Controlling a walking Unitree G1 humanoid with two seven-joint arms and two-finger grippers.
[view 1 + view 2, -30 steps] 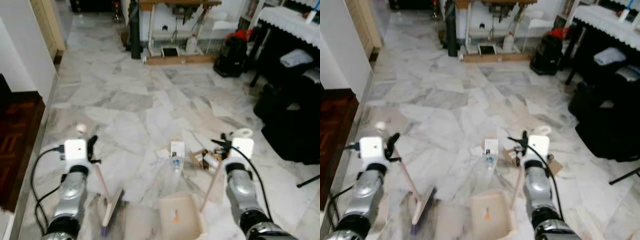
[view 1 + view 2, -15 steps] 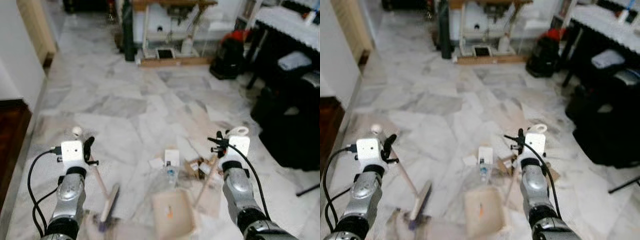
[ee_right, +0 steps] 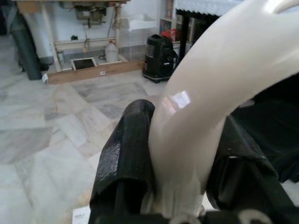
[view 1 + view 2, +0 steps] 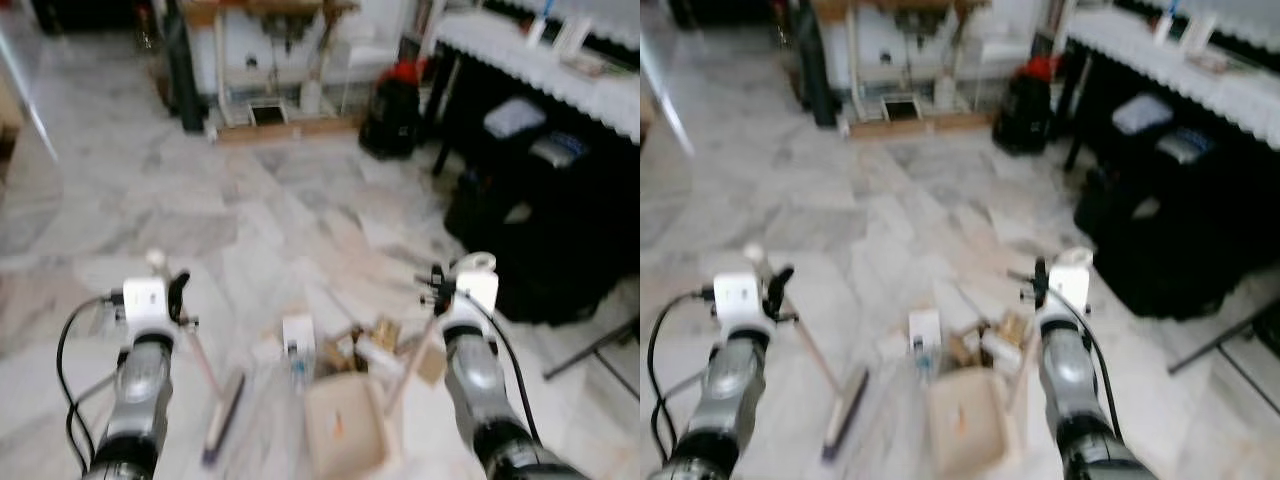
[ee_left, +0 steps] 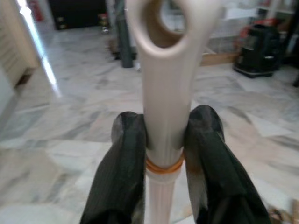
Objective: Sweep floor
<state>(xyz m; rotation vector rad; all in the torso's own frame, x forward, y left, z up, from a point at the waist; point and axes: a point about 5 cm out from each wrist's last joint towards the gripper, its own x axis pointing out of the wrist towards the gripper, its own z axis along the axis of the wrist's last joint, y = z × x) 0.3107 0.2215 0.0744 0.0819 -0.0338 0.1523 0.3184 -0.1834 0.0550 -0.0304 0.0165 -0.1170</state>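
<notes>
While the head views are blurred, I can still make out the marble floor point(image 4: 250, 220) running ahead to a wooden bench point(image 4: 270, 60) at the far wall, with black furniture point(image 4: 540, 200) on my right and a black bin point(image 4: 392, 115) beside it. Low in front of me the beige dustpan point(image 4: 345, 435) sits on the floor, its pale handle rising to my right gripper point(image 3: 187, 186), whose black fingers point(image 3: 124, 163) are clamped on that handle. Left of the dustpan lies the broom point(image 4: 222, 420), head down on the tiles, its stick slanting up to my left gripper point(image 5: 163, 154), clenched around the cream handle just below its hanging hole. Just beyond the dustpan's far edge sits the litter point(image 4: 345, 350): a white box, cardboard scraps and a small bottle, bunched together
</notes>
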